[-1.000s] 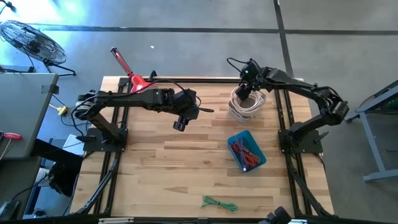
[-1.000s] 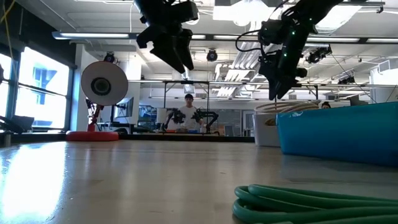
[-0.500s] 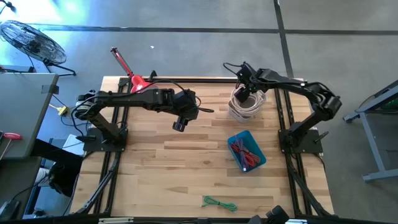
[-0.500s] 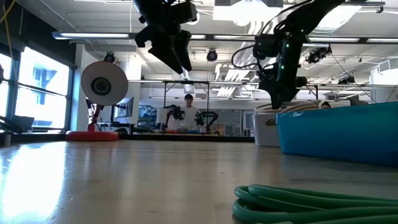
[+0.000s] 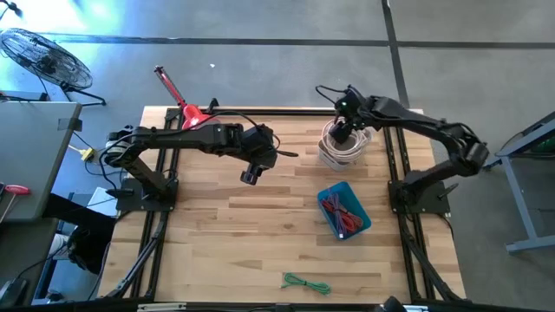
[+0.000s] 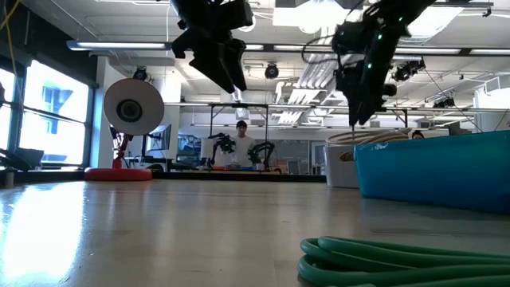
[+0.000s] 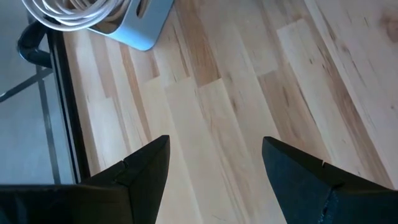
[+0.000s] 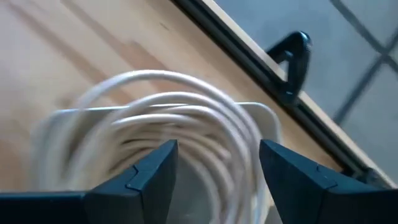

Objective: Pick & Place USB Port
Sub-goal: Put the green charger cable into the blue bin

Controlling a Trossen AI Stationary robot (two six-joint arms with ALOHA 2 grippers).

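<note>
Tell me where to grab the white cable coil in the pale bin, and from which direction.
Come straight down from above with the right gripper, open over the coil. Close across the top strands of the white cable coil, which sit piled at the mouth of the pale bin; the bin's walls probably block a sideways approach.

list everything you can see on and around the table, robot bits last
white cables: one coiled bundle, white, in a pale bin at the table's far right
blue bin: one, blue, right of centre, holding red cables
green cable: one, green, near edge of the table
red desk lamp: one, red, far edge of the table
fan: one, dark, on the floor beyond the left side
person: one, far across the room
left gripper: open, above bare wood mid-table
right gripper: open, above the white cables
</note>
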